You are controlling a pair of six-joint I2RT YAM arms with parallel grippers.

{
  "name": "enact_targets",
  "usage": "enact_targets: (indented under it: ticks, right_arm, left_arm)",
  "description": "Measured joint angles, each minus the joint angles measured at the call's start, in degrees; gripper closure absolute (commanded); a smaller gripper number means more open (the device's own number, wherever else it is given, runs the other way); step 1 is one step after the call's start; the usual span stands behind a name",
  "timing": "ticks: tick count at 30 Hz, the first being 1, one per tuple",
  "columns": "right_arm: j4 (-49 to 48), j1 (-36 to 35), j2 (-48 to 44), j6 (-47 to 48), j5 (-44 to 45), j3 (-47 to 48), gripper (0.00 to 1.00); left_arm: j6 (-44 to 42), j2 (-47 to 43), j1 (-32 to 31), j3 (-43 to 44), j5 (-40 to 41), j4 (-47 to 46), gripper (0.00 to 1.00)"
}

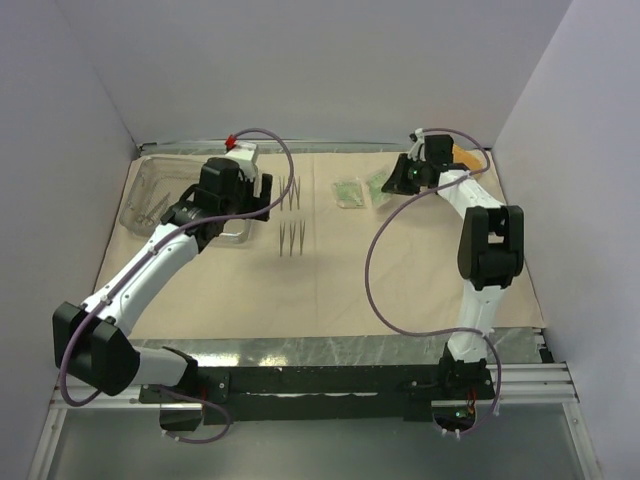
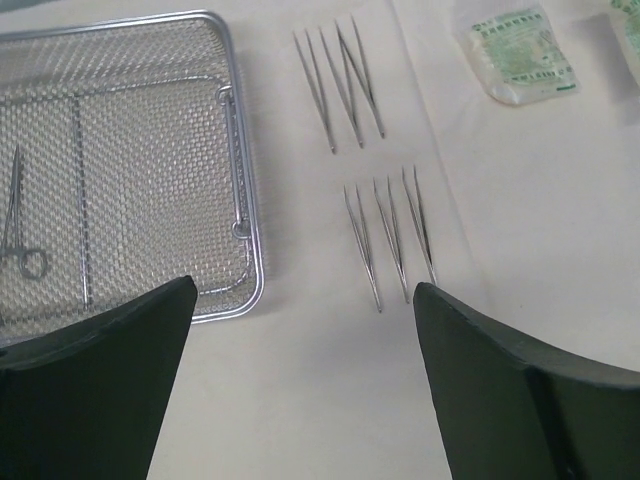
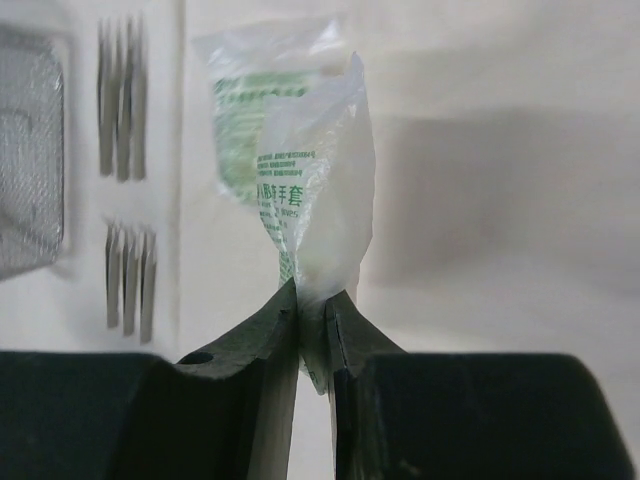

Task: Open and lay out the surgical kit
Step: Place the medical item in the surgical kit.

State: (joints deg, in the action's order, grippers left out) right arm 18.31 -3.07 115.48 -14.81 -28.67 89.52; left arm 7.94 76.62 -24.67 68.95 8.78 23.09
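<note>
R gripper (image 3: 312,305) pinches packet (image 3: 320,170) edge; lay it flat by other packet (image 3: 235,120), prob. far right; L gripper (image 2: 302,290) wide, empty.

Green print on the packet (image 3: 312,190) reads "手套"; other lines illegible.

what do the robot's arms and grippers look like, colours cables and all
The left arm and right arm both have slim white links joined by chunky black joint housings. A thin purple cable loops loosely along each arm. The left gripper and right gripper each have two dark, matte, wedge-shaped fingers. A small red part sits by the left wrist.
</note>
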Motion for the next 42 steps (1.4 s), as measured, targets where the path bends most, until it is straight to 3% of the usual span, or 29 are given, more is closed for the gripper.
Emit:
enact_targets:
  ticks: [9,17,28,42]
  right_arm:
    - [-0.7,2.5,11.3,-3.2,-2.4,9.5,0.75]
    - [-2.5,2.5,16.2,-8.3,-5.4,11.1,0.66]
    - [-4.6,2.5,16.4,-10.9,-4.3,9.0,0.35]
    - [-2.4,2.5,10.1,-8.1,3.1,3.6,0.21]
  left_arm:
    - [3.6,-0.7,0.7,-1.2,1.9,-1.8,0.01]
    - [3.8,-0.7,0.7,-1.2,1.9,-2.3,0.01]
    - [3.8,-0.6,0.7,-1.2,1.7,-2.3,0.01]
    - [3.8,-0.6,0.7,-2.0,1.6,-2.7,0.00]
